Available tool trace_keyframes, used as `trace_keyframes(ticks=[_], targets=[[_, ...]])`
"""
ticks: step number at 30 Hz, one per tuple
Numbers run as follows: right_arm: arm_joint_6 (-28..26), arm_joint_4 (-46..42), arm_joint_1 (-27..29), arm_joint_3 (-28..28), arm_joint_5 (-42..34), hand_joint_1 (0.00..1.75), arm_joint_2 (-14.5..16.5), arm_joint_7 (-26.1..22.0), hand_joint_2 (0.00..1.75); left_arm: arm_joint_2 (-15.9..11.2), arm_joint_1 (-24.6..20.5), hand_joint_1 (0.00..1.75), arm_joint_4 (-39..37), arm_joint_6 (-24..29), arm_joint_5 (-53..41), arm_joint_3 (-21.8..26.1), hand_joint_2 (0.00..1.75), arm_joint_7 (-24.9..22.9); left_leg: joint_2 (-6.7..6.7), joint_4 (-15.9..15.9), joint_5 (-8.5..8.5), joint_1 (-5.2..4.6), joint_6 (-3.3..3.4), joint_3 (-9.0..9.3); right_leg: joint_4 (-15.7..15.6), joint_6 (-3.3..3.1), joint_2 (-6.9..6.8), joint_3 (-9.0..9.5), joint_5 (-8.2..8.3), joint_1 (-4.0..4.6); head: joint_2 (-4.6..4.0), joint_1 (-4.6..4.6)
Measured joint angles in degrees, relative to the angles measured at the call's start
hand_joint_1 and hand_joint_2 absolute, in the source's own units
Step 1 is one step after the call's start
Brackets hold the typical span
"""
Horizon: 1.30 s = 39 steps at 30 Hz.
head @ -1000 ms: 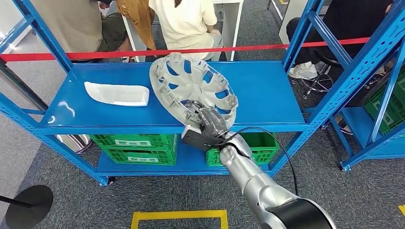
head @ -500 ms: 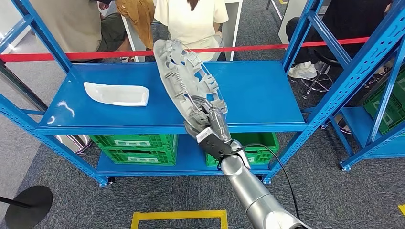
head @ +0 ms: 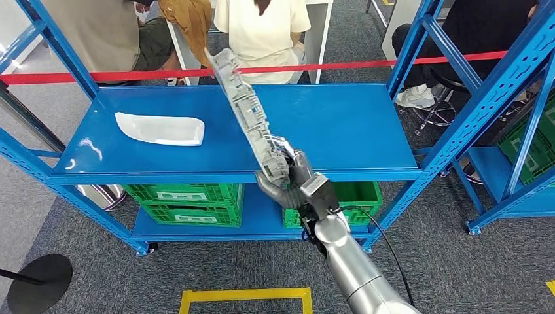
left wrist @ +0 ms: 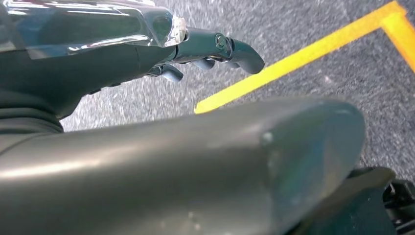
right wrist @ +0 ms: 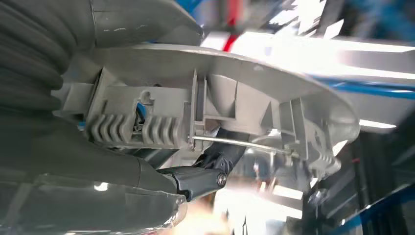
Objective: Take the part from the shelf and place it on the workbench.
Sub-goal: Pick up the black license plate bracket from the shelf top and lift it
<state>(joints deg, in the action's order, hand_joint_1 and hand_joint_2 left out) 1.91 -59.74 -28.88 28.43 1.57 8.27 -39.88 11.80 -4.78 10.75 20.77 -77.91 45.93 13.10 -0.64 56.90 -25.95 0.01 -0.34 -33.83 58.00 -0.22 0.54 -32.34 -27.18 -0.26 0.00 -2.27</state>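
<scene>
The part is a grey plastic wheel cover (head: 247, 108), seen edge-on and tilted up above the blue shelf (head: 366, 131). My right hand (head: 291, 180) grips its lower rim at the shelf's front edge. In the right wrist view the wheel cover (right wrist: 235, 107) shows its ribbed inner side, with my right hand (right wrist: 147, 166) clamped around the rim. My left hand (left wrist: 205, 49) hangs above the grey floor, its fingers slightly curled with nothing in them.
A white curved part (head: 160, 128) lies on the shelf's left side. Green crates (head: 186, 203) sit on the lower shelf. Blue uprights (head: 471, 111) stand to the right. People sit behind a red barrier tape (head: 366, 64). Yellow floor tape (head: 245, 294) marks the carpet.
My right hand has rotated the wheel cover from nearly face-on to edge-on and lifted it slightly. The wrist has turned and the arm has drawn back a little.
</scene>
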Motion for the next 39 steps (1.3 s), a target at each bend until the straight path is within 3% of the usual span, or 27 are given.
trace_keyframes(ticks=[3, 5, 15, 21, 25, 39], targets=[[9.38, -3.62, 1.62, -0.05, -8.86, 1.75, -0.8, 0.02, 1.75, -0.03, 0.05, 0.0, 0.0, -1.57, 0.85, 0.17, 0.0, -0.07, 0.0, 0.0, -0.02, 0.0, 0.01, -0.01, 0.0, 0.01, 0.0, -0.02, 0.0, 0.0, 0.0, 0.0], [12.17, -6.84, 2.83, -0.07, -11.48, 1.75, -1.26, 0.02, 1.75, -0.05, 0.08, 0.0, 0.0, -2.08, 1.19, 0.21, 0.0, -0.17, -0.03, 0.0, -0.03, 0.0, 0.02, -0.03, 0.0, 0.03, -0.03, -0.03, -0.03, 0.0, 0.0, 0.0], [8.81, -27.68, 8.47, -2.42, -10.51, 1.75, -3.1, -0.08, 1.75, -0.08, 0.24, 0.0, 0.0, -2.44, 1.72, 0.68, 0.0, -0.21, -0.03, 0.0, -0.07, 0.0, 0.03, -0.06, -0.01, 0.05, -0.04, -0.04, -0.08, -0.01, 0.0, 0.01], [7.65, -34.44, 10.73, -5.07, -11.06, 1.75, -3.51, -0.08, 1.75, -0.06, 0.24, 0.0, 0.0, -2.91, 1.79, 0.73, 0.0, -0.64, -0.03, 0.0, -0.07, 0.0, 0.03, -0.05, -0.01, 0.06, -0.03, -0.03, -0.08, -0.01, 0.0, 0.01], [7.48, -36.48, 11.54, -6.52, -10.73, 1.75, -3.51, 0.06, 1.75, -0.06, 0.23, 0.0, 0.0, -2.94, 1.74, 0.74, 1.75, -1.09, -0.03, 0.0, -0.07, -0.01, 0.03, -0.05, -0.01, 0.06, -0.03, -0.03, -0.07, -0.01, 0.0, -0.01], [8.38, -37.41, 12.1, -7.38, -9.5, 1.75, -3.17, 0.69, 1.75, -0.22, -0.22, 0.0, 0.01, -4.0, 1.47, 0.75, 1.75, -0.87, -0.02, 0.0, -0.08, 0.0, 0.03, -0.06, -0.01, 0.06, -0.03, -0.02, -0.08, -0.01, 0.0, 0.0]])
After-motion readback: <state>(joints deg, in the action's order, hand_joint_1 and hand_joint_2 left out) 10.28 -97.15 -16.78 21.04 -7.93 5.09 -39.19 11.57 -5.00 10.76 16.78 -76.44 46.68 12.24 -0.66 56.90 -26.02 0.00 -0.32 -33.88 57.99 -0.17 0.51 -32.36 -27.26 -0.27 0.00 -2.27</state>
